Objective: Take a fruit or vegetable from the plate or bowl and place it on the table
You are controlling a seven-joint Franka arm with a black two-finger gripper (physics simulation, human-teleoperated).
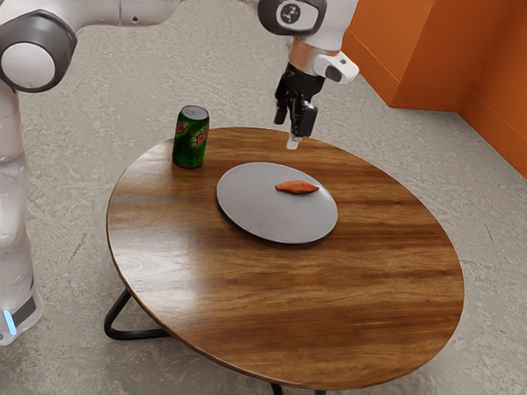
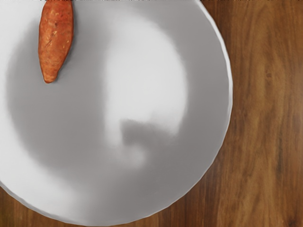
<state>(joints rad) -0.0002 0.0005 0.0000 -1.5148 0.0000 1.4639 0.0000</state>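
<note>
My gripper [image 1: 288, 130] hangs open above the table's far side, with nothing between its fingers. Below it, a grey round plate [image 1: 263, 214] rests on the wooden table [image 1: 354, 288]. An orange-red sweet potato [image 1: 297, 188] lies on the plate, towards the exterior view's right and close to the far rim. The wrist view looks down on the plate [image 2: 203, 85] and on part of the sweet potato [image 2: 56, 40], whose tapered end points in over the plate.
A green soda can [image 1: 191, 138] stands upright on the table beyond the plate, towards the exterior view's left. The round tabletop's edge [image 1: 459, 271] curves around at the exterior view's right. An orange wall [image 1: 428, 58] rises from the floor behind.
</note>
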